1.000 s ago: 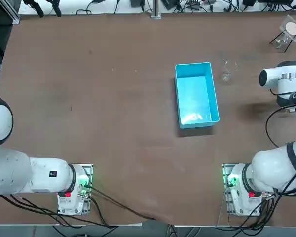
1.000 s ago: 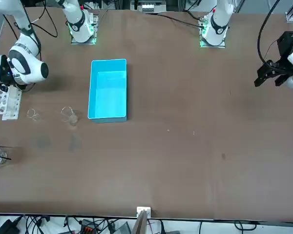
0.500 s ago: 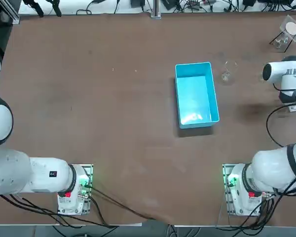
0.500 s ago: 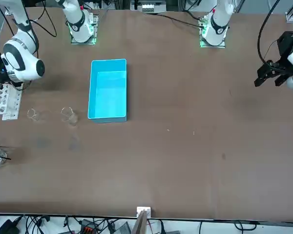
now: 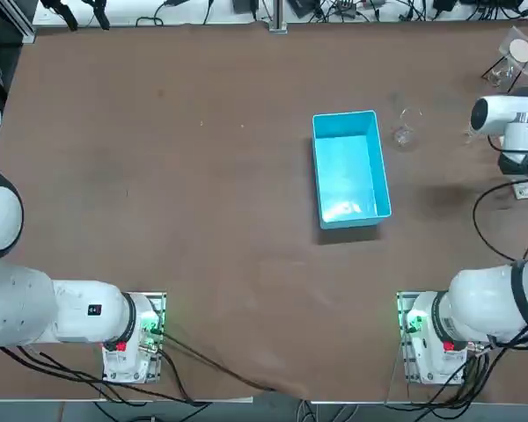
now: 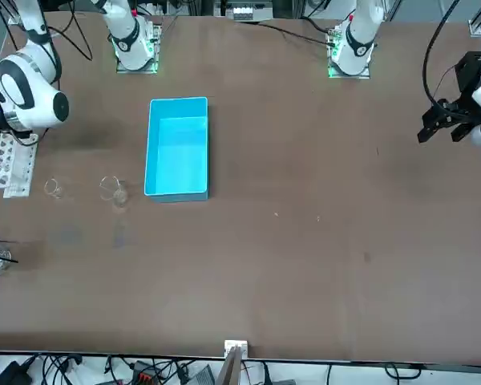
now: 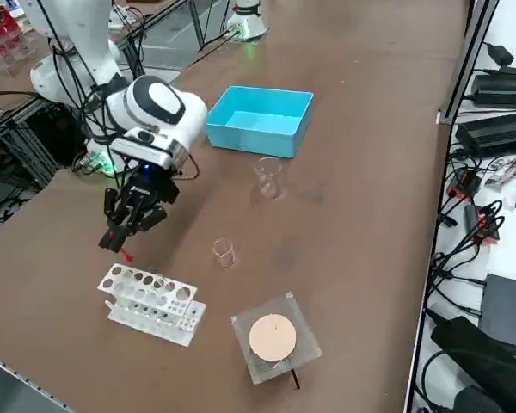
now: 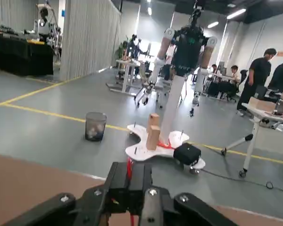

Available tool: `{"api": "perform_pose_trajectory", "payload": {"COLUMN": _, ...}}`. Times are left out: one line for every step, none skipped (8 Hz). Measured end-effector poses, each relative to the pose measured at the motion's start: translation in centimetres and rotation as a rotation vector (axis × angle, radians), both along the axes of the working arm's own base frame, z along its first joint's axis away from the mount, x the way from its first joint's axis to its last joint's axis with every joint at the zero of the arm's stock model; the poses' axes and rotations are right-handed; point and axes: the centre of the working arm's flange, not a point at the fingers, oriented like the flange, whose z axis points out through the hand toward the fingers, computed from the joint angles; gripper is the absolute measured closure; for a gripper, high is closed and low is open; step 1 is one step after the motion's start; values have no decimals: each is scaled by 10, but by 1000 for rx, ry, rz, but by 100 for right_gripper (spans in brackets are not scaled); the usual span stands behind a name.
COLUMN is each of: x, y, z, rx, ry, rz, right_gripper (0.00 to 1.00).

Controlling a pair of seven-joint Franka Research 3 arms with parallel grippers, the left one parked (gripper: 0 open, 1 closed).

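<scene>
My right gripper hangs above the table near its right edge, a little above and beside a white test-tube rack. The jaws are shut on a thin red tube that pokes out below the fingertips. In the wrist view the gripper shows the red tube squeezed between the closed fingers. The overhead view shows only the arm's white wrist; the gripper is out of frame past the right edge. From the front the wrist hovers just above the rack.
A blue bin sits mid-table. Beyond the rack stand a clear beaker and a small glass. A clear stand with a tan disc is near the far right corner. Cables hang beside the right arm.
The right arm's wrist has risen and drifted toward the table's right edge, lifting the gripper over the rack. The bin and glassware have not moved.
</scene>
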Motion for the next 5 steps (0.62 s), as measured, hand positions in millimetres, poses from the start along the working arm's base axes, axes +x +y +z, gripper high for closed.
{"api": "perform_pose_trajectory", "payload": {"x": 14, "y": 24, "z": 10, "rx": 31, "ry": -2, "rz": -5, "right_gripper": 98}}
{"api": "perform_pose_trajectory", "payload": {"x": 32, "y": 51, "z": 25, "rx": 54, "ry": -12, "rz": -21, "right_gripper": 98}}
{"api": "perform_pose_trajectory", "payload": {"x": 51, "y": 79, "z": 42, "rx": 76, "ry": -20, "rz": -34, "right_gripper": 98}}
{"api": "perform_pose_trajectory", "payload": {"x": 67, "y": 102, "z": 58, "rx": 98, "ry": -32, "rz": -30, "right_gripper": 98}}
{"api": "perform_pose_trajectory", "payload": {"x": 83, "y": 121, "z": 69, "rx": 107, "ry": -50, "rz": -13, "right_gripper": 98}}
